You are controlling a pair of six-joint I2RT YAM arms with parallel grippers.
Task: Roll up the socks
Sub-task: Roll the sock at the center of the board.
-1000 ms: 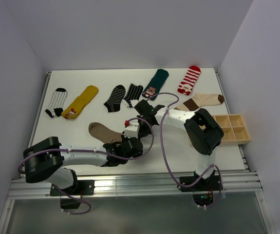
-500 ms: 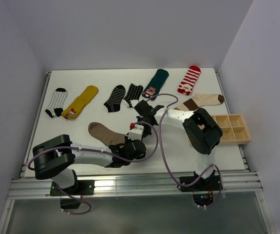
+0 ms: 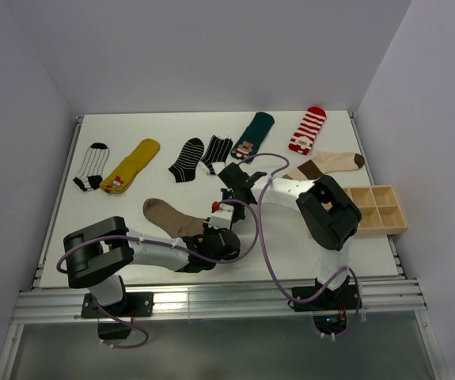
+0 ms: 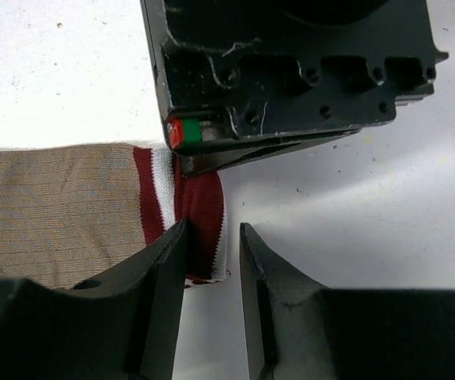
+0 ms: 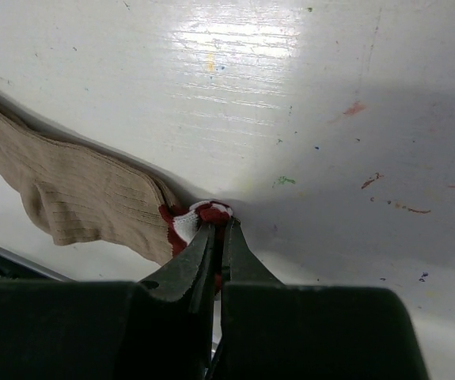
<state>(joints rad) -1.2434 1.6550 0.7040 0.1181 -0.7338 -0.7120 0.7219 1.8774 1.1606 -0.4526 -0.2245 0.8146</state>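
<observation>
The right gripper (image 5: 218, 237) is clenching the striped cuff (image 5: 189, 220) of the brown sock (image 5: 77, 190) at its tips, while the left gripper (image 4: 212, 261), part-open, is straddling that cuff's edge and should be closing squarely, keeping the sock flat on the surface (image 4: 354, 206).

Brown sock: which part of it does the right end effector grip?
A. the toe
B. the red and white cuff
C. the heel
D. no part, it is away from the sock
B: in the right wrist view, the right end effector is shut on the red and white cuff of the brown sock.
</observation>
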